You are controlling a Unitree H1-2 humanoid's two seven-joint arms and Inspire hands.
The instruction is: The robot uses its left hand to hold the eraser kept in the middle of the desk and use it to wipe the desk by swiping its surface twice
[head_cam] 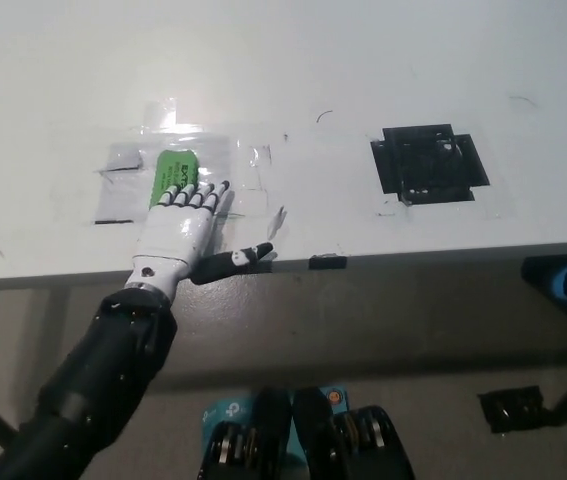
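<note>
A green eraser [175,173] with dark lettering lies on the white desk [293,90], inside a patch of clear tape. My white left hand [183,228] lies flat and open just in front of it, palm down. Its fingertips [193,194] reach the eraser's near end, and the thumb sticks out right along the desk's front edge. The hand holds nothing. My right hand does not show.
A black taped square [428,164] marks the desk to the right. Small black tape pieces [327,262] sit at the desk's front edge [413,256]. Dark floor lies below the edge, with a black object [511,408] at lower right.
</note>
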